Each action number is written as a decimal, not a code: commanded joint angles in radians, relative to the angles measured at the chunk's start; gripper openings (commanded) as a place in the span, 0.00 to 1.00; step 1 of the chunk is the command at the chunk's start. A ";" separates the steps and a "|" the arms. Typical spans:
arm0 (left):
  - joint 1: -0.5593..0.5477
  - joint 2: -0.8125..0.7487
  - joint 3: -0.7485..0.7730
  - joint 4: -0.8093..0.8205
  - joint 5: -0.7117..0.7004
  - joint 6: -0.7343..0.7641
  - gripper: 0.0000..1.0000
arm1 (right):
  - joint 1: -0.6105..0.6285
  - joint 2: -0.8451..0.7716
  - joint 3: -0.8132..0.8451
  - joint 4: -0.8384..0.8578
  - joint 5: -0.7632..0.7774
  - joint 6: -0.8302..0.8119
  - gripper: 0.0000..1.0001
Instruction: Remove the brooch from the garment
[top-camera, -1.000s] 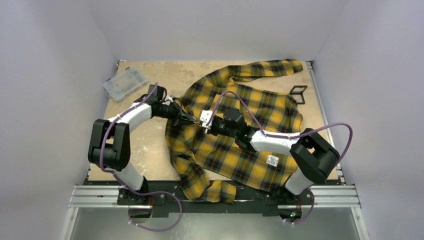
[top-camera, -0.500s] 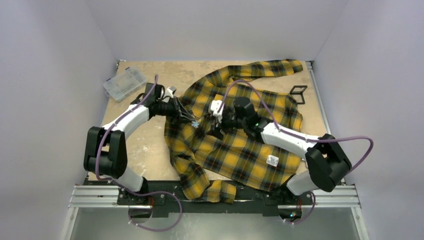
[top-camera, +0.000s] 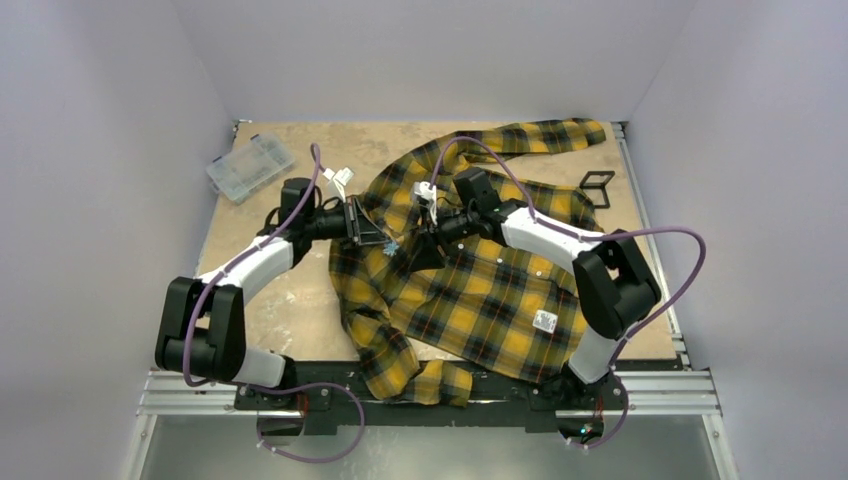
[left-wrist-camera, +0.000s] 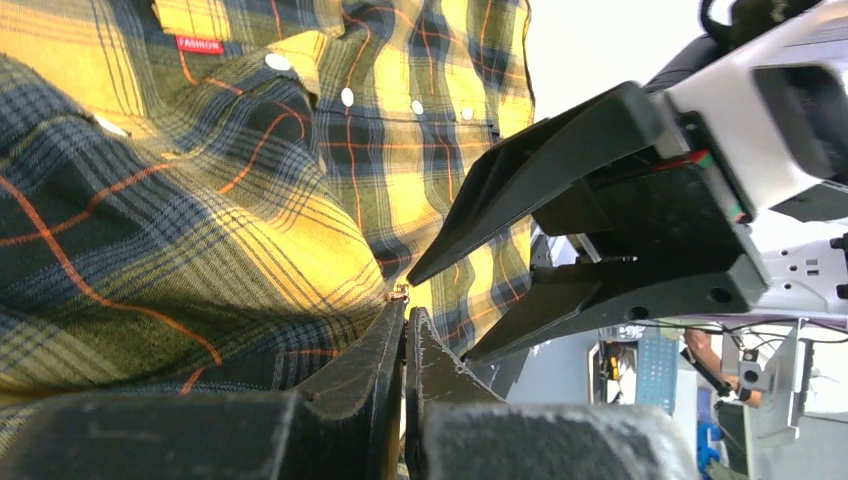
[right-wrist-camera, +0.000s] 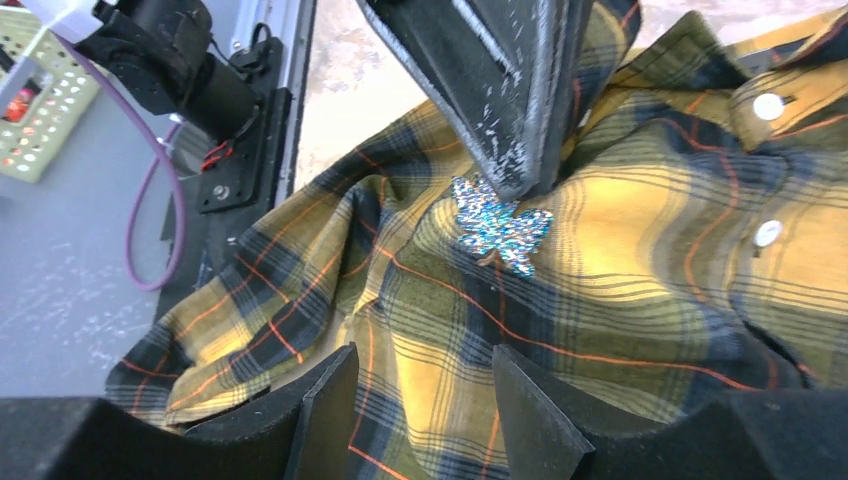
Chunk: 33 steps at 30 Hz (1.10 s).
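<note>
The garment (top-camera: 500, 290), a yellow-and-black plaid shirt, lies spread over the table. The brooch (right-wrist-camera: 500, 228), a glittery pale blue leaf shape, is pinned on a raised fold near the shirt's left side (top-camera: 392, 246). My left gripper (top-camera: 384, 238) is shut, its tips pinching the brooch's upper edge (right-wrist-camera: 520, 183), with the fabric tented up around it. In the left wrist view a tiny metal bit (left-wrist-camera: 400, 293) shows just past the shut tips (left-wrist-camera: 405, 315). My right gripper (right-wrist-camera: 425, 355) stands open a short way from the brooch, facing it, nothing between its fingers (left-wrist-camera: 560, 170).
A clear plastic compartment box (top-camera: 249, 166) sits at the table's far left. A black wire frame (top-camera: 596, 186) lies at the far right beside the shirt. A white square tag (top-camera: 545, 320) is on the shirt's near right. The metal rail (top-camera: 430, 392) runs along the near edge.
My right gripper has opened and drawn back from the left gripper's tips, its arm swinging toward the far side. The left gripper stayed shut at the brooch, shifting slightly.
</note>
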<state>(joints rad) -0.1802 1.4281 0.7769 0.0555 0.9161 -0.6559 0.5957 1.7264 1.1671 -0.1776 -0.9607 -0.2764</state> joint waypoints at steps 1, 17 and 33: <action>-0.011 -0.030 -0.001 0.150 0.049 0.033 0.00 | 0.006 0.005 0.057 0.004 -0.097 0.044 0.55; -0.046 -0.013 -0.001 0.248 0.098 -0.012 0.00 | 0.022 0.059 0.055 0.218 -0.091 0.183 0.41; -0.059 -0.031 0.002 0.228 0.150 0.017 0.00 | 0.000 0.082 0.081 0.151 -0.097 0.147 0.42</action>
<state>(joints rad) -0.2161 1.4281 0.7727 0.2501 0.9775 -0.6613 0.6090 1.7950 1.1961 -0.0303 -1.0439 -0.0967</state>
